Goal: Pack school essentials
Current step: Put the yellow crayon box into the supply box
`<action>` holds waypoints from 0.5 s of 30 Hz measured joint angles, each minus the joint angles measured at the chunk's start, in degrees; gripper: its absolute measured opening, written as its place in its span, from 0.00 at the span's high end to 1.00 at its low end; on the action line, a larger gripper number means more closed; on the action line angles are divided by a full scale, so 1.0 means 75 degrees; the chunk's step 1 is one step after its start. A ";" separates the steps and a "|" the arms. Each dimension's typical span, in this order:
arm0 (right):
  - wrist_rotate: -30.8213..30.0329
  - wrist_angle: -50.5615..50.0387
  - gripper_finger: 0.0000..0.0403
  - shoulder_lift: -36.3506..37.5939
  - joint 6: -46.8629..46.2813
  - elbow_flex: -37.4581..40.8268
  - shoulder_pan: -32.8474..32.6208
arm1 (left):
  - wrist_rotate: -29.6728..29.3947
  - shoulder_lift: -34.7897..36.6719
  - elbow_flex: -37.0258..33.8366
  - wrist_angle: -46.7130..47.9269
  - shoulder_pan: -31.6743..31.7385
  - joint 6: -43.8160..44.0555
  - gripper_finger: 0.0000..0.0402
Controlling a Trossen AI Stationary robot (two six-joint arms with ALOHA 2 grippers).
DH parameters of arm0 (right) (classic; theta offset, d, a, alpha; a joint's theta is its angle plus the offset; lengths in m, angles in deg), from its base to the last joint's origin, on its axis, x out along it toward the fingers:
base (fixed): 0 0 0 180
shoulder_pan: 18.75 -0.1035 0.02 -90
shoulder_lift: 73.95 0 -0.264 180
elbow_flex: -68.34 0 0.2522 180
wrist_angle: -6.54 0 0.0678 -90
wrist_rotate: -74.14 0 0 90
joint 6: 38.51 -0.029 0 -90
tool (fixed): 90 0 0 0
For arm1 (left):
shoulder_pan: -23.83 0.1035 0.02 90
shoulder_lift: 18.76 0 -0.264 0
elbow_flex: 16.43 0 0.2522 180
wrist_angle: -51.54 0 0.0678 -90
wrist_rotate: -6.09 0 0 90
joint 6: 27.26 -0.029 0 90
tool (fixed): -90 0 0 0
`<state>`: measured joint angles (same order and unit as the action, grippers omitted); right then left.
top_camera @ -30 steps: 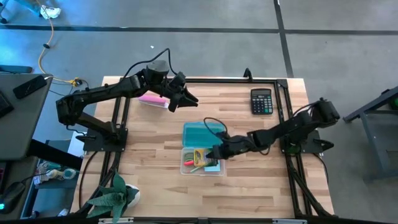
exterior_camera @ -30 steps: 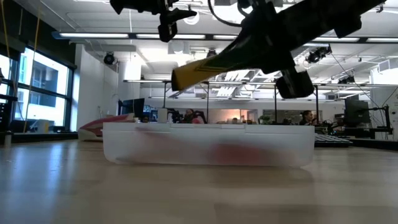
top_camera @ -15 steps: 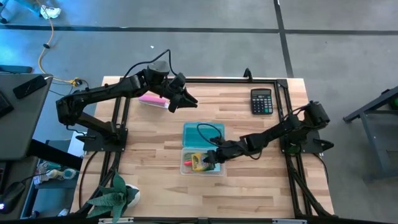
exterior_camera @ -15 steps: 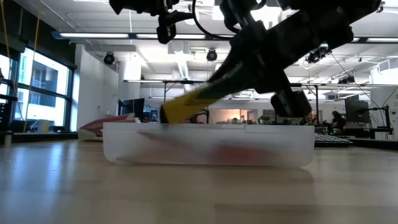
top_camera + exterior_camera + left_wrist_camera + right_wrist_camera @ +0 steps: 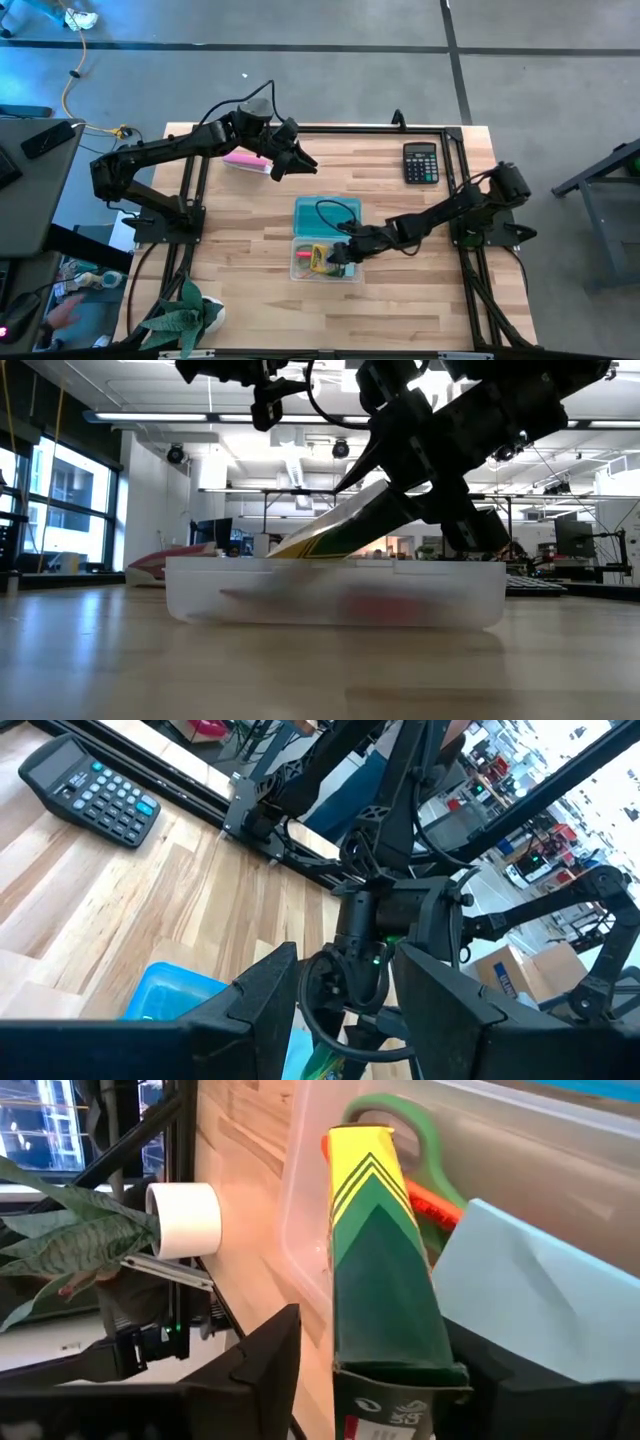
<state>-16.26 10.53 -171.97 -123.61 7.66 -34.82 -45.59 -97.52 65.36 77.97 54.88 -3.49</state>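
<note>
A clear plastic container [image 5: 352, 272] stands at the table's middle, its teal lid [image 5: 322, 210] lying just beyond it. In it lie green-handled scissors [image 5: 403, 1118], an orange pencil or pen [image 5: 436, 1206] and the light-blue sticky pad [image 5: 520, 1295]. My right gripper [image 5: 340, 256] is part open around the yellow-green box [image 5: 378, 1250], which is tilted with its lower end inside the container [image 5: 335, 595]. My left gripper [image 5: 303, 160] is open and empty, raised above the table's far left part beside the pink-and-white bar [image 5: 246, 161]. My right gripper has the yellow-green box loose between its two parted fingers, at its upper, barcode end [image 5: 385, 1380]. The fingers [image 5: 262, 1370] come slanting down from the table's right and lie along the box. The box tilts, with its far end [image 5: 300, 548] down inside the container.
A black calculator [image 5: 421, 162] lies at the far right. A potted plant in a white pot [image 5: 190, 315] stands at the near left corner. Black frame rails [image 5: 455, 190] run along the table's edges. Bare wood shows near the front edge.
My right gripper has gone down with the yellow-green box. The box hung above the container a second ago. It now tilts more steeply, and its lower end has dipped below the container's rim.
</note>
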 joint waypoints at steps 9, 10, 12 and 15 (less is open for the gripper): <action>-0.0011 -0.1159 0.58 0.0521 0.0067 0.0003 0.0000 | 0.0000 -0.0003 0.0000 0.0003 0.0000 -0.0033 0.61; -0.0034 -0.1288 0.58 0.0588 0.0068 0.0006 0.0000 | 0.0000 -0.0003 0.0000 0.0003 0.0000 -0.0053 0.61; -0.0081 -0.1598 0.58 0.0750 0.0126 0.0006 0.0000 | 0.0000 -0.0003 0.0000 0.0000 0.0000 -0.0054 0.61; -0.0229 -0.2113 0.58 0.1030 0.0212 0.0006 0.0035 | 0.0000 -0.0003 0.0000 0.0000 0.0000 -0.0055 0.61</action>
<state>-17.97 -5.31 -164.24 -122.02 7.70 -34.56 -45.59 -97.55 65.36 77.97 54.88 -3.91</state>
